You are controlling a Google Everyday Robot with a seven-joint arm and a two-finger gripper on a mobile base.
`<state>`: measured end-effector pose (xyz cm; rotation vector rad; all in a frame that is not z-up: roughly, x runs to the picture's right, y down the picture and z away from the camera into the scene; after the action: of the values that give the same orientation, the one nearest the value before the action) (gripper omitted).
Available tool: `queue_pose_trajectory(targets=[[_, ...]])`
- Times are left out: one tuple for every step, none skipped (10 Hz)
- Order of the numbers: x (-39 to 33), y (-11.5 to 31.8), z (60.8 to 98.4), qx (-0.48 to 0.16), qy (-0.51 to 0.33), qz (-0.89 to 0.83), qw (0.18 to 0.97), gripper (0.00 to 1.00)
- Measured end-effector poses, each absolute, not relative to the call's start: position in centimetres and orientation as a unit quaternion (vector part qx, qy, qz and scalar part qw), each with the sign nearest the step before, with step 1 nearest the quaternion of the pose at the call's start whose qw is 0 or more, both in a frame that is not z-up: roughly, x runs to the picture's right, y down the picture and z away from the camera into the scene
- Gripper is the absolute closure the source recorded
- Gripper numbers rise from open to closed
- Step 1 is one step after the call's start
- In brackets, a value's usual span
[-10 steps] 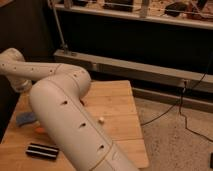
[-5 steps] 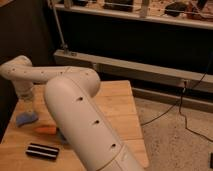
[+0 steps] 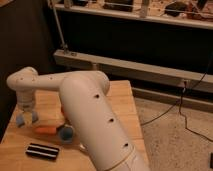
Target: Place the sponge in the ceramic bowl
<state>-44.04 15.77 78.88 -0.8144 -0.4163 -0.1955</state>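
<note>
a big white arm (image 3: 95,117) rises from the near edge, bends over the wooden counter (image 3: 122,102) and reaches left to a rounded wrist, from which the gripper (image 3: 27,117) hangs down at the counter's left side. its jaws stand wide, lowered at the sponge (image 3: 21,121), a small light-blue pad lying on the counter right under them; whether they touch it cannot be told. just right of the sponge and a little nearer lies a long, narrow reddish-orange object. a small round blue cup (image 3: 67,133) sits just right of that object, against the arm's edge. nearer again lies a flat black block with pale stripes (image 3: 42,150). to the right of the counter is speckled floor (image 3: 175,135) with a dark cable (image 3: 180,107) running down across it.
</note>
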Motion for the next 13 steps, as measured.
queue_pose_trajectory(targets=[[-44.9, 16.1, 79.0, -0.384, -0.210, -0.100, 0.894, 0.35], [-46.1, 16.2, 79.1, -0.370, -0.222, -0.104, 0.896, 0.35], [-46.8, 16.2, 79.2, -0.362, -0.228, -0.106, 0.898, 0.35], [-48.0, 16.2, 79.2, -0.353, -0.236, -0.109, 0.899, 0.35], [-48.5, 16.3, 79.5, -0.348, -0.237, -0.109, 0.900, 0.35], [-48.8, 16.3, 79.9, -0.342, -0.236, -0.109, 0.903, 0.35], [-49.1, 16.3, 80.3, -0.337, -0.235, -0.109, 0.905, 0.35], [-49.4, 16.2, 81.0, -0.329, -0.231, -0.107, 0.909, 0.35], [-49.7, 16.1, 81.4, -0.327, -0.229, -0.104, 0.911, 0.35], [-50.1, 15.7, 81.9, -0.323, -0.227, -0.099, 0.914, 0.35], [-50.4, 15.2, 82.3, -0.320, -0.225, -0.094, 0.915, 0.35], [-50.6, 14.9, 82.6, -0.318, -0.223, -0.091, 0.917, 0.35], [-50.8, 14.6, 82.8, -0.317, -0.221, -0.089, 0.918, 0.35]])
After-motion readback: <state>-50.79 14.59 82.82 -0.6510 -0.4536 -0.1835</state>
